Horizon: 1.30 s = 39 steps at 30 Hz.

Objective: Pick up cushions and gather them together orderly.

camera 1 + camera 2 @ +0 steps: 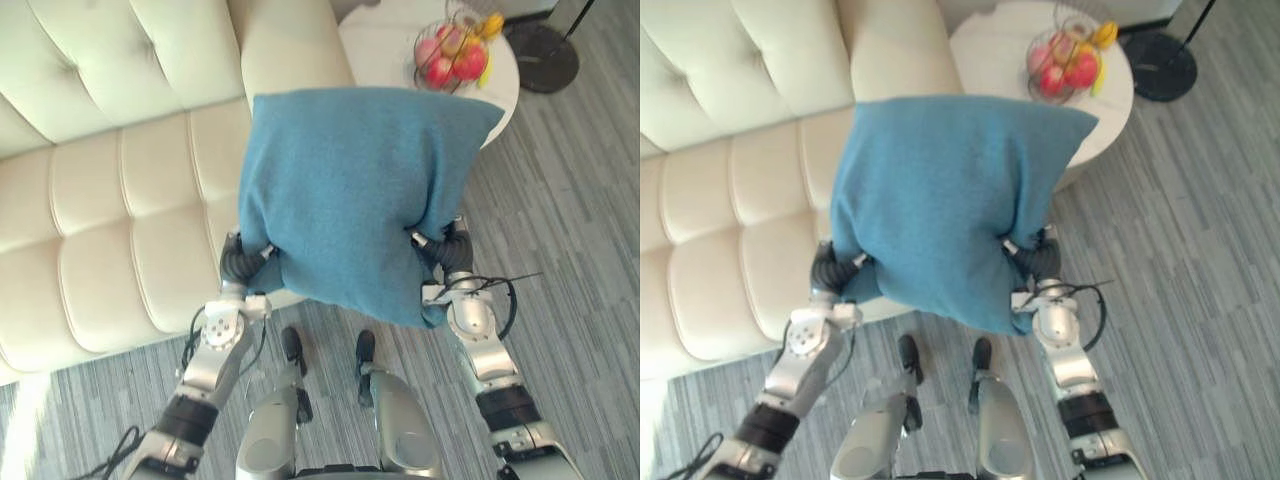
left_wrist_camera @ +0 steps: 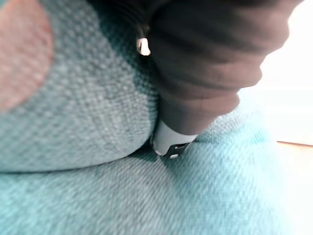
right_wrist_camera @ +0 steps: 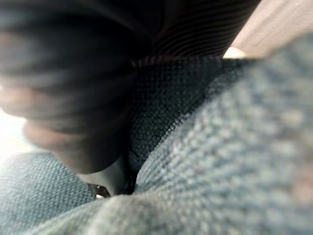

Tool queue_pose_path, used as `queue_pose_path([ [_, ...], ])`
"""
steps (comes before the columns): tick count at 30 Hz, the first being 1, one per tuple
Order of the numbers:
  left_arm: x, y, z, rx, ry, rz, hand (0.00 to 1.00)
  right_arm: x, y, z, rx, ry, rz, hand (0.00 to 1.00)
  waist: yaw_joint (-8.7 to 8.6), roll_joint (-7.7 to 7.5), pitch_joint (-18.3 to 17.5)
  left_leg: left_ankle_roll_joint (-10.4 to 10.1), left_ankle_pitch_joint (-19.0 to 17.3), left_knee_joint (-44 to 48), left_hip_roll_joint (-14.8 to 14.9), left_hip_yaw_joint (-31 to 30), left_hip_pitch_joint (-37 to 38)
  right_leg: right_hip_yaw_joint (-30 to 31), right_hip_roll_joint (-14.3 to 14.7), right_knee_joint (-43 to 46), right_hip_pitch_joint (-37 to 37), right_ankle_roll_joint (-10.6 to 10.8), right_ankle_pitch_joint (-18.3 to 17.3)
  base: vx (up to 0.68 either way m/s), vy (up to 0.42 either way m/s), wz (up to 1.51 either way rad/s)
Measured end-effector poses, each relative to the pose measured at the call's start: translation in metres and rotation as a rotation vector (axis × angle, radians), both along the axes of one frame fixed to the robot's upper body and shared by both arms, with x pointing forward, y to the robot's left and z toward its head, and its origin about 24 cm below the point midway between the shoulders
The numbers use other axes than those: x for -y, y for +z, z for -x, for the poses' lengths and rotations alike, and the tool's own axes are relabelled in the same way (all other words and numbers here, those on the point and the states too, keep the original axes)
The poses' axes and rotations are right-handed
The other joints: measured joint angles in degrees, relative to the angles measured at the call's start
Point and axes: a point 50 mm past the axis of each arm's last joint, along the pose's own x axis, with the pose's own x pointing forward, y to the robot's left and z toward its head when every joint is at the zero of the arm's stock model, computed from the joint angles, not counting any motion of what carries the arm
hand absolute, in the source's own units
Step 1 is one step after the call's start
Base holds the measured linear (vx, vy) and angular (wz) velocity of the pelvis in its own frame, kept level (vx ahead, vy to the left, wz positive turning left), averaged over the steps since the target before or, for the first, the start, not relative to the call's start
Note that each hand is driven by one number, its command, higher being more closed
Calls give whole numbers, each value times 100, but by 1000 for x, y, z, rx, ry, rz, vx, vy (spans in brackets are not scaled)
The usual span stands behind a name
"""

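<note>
Blue cushion [image 1: 350, 190]: wedged between left hand [image 1: 243, 258] and right hand [image 1: 447, 245], seemingly roughly flat, stretching forward from both; how each grips, cannot tell.

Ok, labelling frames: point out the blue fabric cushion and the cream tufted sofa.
Blue fabric cushion [image 1: 350, 190], left eye view, front face.
Cream tufted sofa [image 1: 120, 200], left eye view, seat panel.

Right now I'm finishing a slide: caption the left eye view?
Blue cushion held up between the left hand and right hand beside a cream sofa, fruit basket on a round table behind.
</note>
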Motion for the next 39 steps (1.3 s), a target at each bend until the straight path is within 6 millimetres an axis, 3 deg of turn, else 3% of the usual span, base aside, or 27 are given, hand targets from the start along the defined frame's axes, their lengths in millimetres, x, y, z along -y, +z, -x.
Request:
queue_pose_path([
  [6,5,-10,30,-40,25,81,100,-1,-5,22,3,4,20,100,83,113,-474,-14,-164,0,5,-168,465,-75,17,-145,588,38,-101,97,-25,9],
  [12,5,-8,39,-35,42,96,100,-9,-5,34,32,25,23,100,76,163,-713,-96,-266,318,-88,-942,294,-896,-150,69,977,37,-356,-36,2,76],
  [14,7,-8,39,-33,45,111,100,-8,-3,33,47,13,22,100,70,201,-806,4,-796,910,198,-149,-176,-1515,-311,121,969,14,-383,-78,16,130],
  [15,8,-8,39,-34,47,116,100,-8,-2,31,54,13,25,100,118,209,-804,45,-873,1195,391,291,-309,-1618,-349,122,964,-22,-380,-98,138,70],
  [17,7,-10,40,-47,52,129,100,-11,3,26,72,17,23,100,243,231,-807,258,-1155,2203,1055,1148,-584,-1920,-507,167,1038,-95,-412,-85,171,60],
  [18,7,-12,41,-54,53,138,100,-11,4,26,75,18,23,100,237,228,-808,250,-1189,2388,1175,1168,-608,-1974,-559,157,1086,-85,-408,-24,186,67],
  [20,8,-14,42,-68,52,153,100,-11,4,26,77,18,23,100,183,186,-850,200,-1226,2552,1405,1173,-601,-2142,-736,46,1199,61,-322,4,246,52],
  [22,11,-14,42,-68,40,169,100,-7,4,25,79,2,27,100,29,266,-1045,56,-1287,2116,1573,1315,-546,-2362,-990,-273,1222,376,-69,84,386,62],
  [23,12,-14,42,-65,38,169,100,-6,3,25,76,-4,29,100,-34,266,-1053,-131,-1182,2047,1588,1522,-525,-2398,-1067,-352,1261,479,3,140,475,79],
  [24,13,-14,41,-63,31,166,100,-3,-2,24,54,-19,32,100,-134,231,-1079,-154,-977,2099,1459,1849,-530,-2485,-1247,-561,1384,658,146,165,564,72],
  [25,12,-15,41,-67,30,164,100,-2,-9,25,23,-30,33,100,-130,72,-1144,21,-1083,2328,1272,1881,-721,-2344,-1384,-780,1376,723,268,138,461,66],
  [26,13,-16,41,-71,24,166,100,-1,-12,26,12,-33,33,100,-120,18,-1177,73,-1202,2525,1218,1843,-862,-2302,-1438,-852,1372,730,317,146,438,50],
  [28,14,-23,43,-108,7,153,100,1,-20,28,-28,-44,37,100,-48,-66,-1200,293,-1895,3495,1087,1743,-1325,-2163,-1755,-723,1307,882,462,172,422,36],
  [29,14,-24,43,-114,7,156,100,1,-22,28,-34,-44,38,100,-16,-70,-1202,333,-2006,3601,1060,1776,-1352,-2109,-1845,-635,1256,890,471,184,421,3],
  [30,13,-26,43,-121,9,154,100,1,-24,28,-49,-43,39,100,30,-67,-1201,411,-2173,3736,972,1794,-1393,-1955,-2005,-346,1096,803,500,188,433,4],
  [31,13,-26,43,-122,7,151,100,2,-31,27,-82,-52,38,100,18,-13,-1168,548,-2316,3737,848,1750,-1401,-1481,-2168,548,571,74,425,183,432,12],
  [32,13,-26,43,-121,6,149,100,3,-34,27,-96,-56,38,100,1,-4,-1161,558,-2331,3702,799,1671,-1401,-1187,-2131,890,413,-43,282,224,420,54],
  [33,12,-26,42,-118,-1,123,100,5,-43,28,-139,-75,26,100,-108,-5,-1141,562,-2329,3536,701,1475,-1287,-361,-1709,1744,104,219,-235,203,279,64],
  [34,11,-26,42,-118,-9,107,100,6,-48,29,-161,-82,27,100,-118,-66,-1066,570,-2314,3337,597,1435,-1019,-41,-1401,2090,58,383,-538,243,243,67],
  [35,11,-27,43,-126,-18,96,100,6,-51,30,-177,-82,24,100,-115,-92,-1041,588,-2282,3145,522,1427,-800,80,-1184,2189,52,412,-757,163,99,38],
  [37,12,-29,44,-131,-41,81,100,8,-53,31,-184,-77,39,100,-93,-125,-1065,570,-2194,2601,259,1505,-266,-164,-763,2022,-109,351,-1056,199,66,10],
  [39,13,-27,42,-120,-46,81,100,7,-50,29,-171,-74,39,100,-102,-89,-1057,546,-2146,2297,136,1536,-45,-559,-590,1685,-385,262,-1033,229,2,-7],
])
